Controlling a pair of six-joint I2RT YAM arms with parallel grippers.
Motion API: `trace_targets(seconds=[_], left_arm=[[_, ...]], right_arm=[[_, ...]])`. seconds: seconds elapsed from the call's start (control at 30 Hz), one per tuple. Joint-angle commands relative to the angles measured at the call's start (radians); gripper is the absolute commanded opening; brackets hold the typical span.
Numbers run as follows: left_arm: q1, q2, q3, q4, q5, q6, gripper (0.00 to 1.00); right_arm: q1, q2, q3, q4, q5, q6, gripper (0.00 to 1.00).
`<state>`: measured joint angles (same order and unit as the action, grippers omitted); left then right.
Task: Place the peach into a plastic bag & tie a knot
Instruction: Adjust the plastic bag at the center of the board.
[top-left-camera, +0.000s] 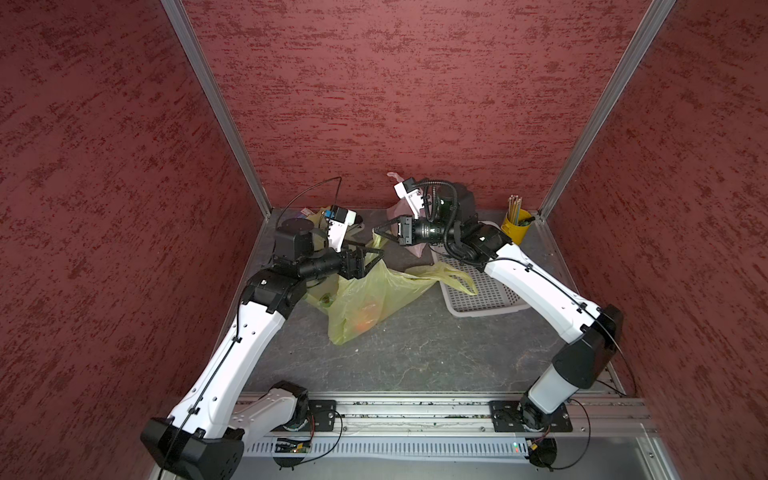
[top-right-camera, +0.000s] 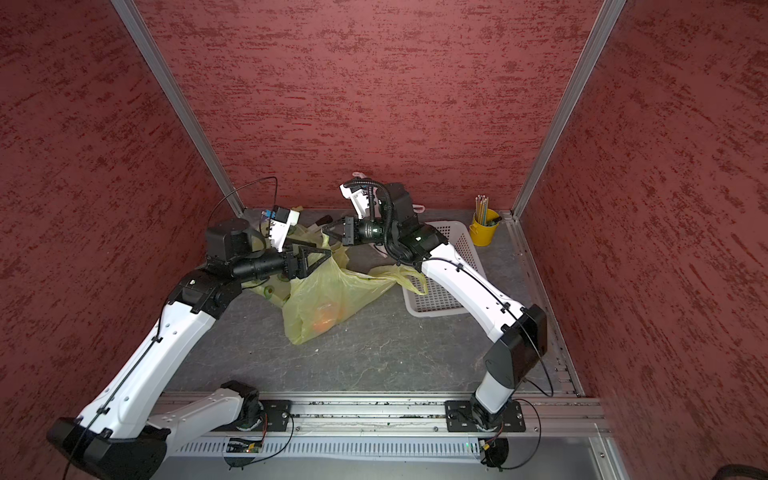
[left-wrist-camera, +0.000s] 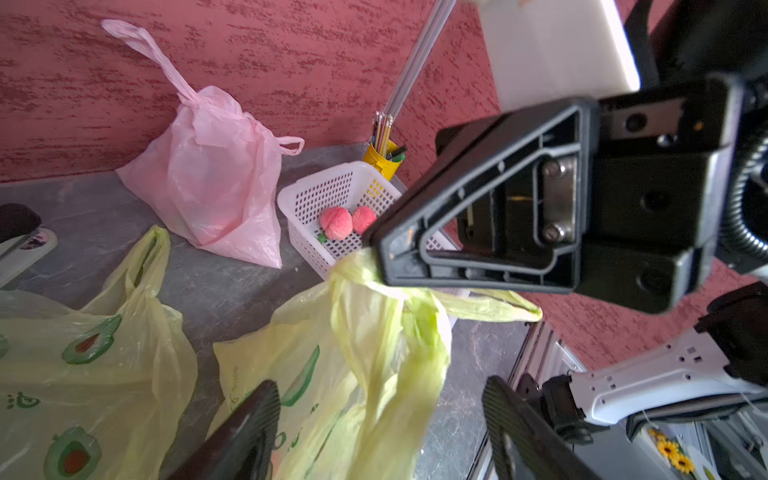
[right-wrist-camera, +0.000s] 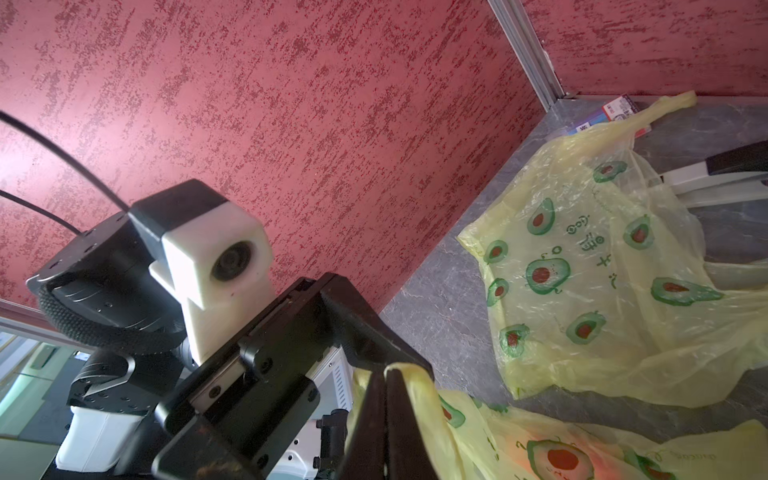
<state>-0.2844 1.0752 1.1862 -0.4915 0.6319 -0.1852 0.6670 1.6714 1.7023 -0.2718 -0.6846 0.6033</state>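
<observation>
A yellow avocado-print plastic bag (top-left-camera: 374, 299) (top-right-camera: 328, 295) lies mid-table. The peach (top-left-camera: 365, 322) (top-right-camera: 325, 319) shows orange through its lower end. My right gripper (top-left-camera: 375, 230) (right-wrist-camera: 386, 384) is shut on one bag handle (left-wrist-camera: 374, 316) and holds it up off the table. My left gripper (top-left-camera: 376, 252) (left-wrist-camera: 380, 419) is open just in front of it. In the left wrist view the pinched handle hangs between the left fingers without either pad touching it. The bag's other handle (top-left-camera: 455, 279) lies over the basket's edge.
A white mesh basket (top-left-camera: 478, 307) (left-wrist-camera: 307, 195) at the right holds two more peaches (left-wrist-camera: 336, 222). A knotted pink bag (left-wrist-camera: 212, 174) stands at the back wall and a yellow pencil cup (top-left-camera: 515, 226) in the back right corner. A second avocado bag (right-wrist-camera: 602, 270) lies back left.
</observation>
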Motion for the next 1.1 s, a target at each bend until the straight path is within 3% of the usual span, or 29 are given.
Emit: trace_targets(seconds=[0.0, 0.27, 0.57, 0.8, 0.93, 1.07], left_arm=[[0.040, 0.002, -0.016, 0.110, 0.078, -0.054, 0.78], [0.019, -0.034, -0.020, 0.034, 0.028, 0.017, 0.62], [-0.194, -0.006, 0.094, -0.155, -0.375, 0.216, 0.59], [-0.241, 0.056, 0.129, -0.185, -0.572, 0.225, 0.44], [-0.251, 0.050, 0.124, -0.177, -0.607, 0.228, 0.39], [-0.252, 0.036, 0.118, -0.156, -0.572, 0.225, 0.34]], right_arm=[[0.007, 0.008, 0.013, 0.051, 0.000, 0.022, 0.00], [0.008, 0.022, 0.017, 0.051, 0.005, 0.029, 0.00], [0.007, 0.045, 0.045, 0.050, 0.010, 0.042, 0.00], [0.008, 0.045, 0.048, 0.042, 0.010, 0.041, 0.00], [0.008, 0.041, 0.049, 0.040, 0.009, 0.039, 0.00], [0.008, 0.045, 0.045, 0.040, 0.009, 0.038, 0.00]])
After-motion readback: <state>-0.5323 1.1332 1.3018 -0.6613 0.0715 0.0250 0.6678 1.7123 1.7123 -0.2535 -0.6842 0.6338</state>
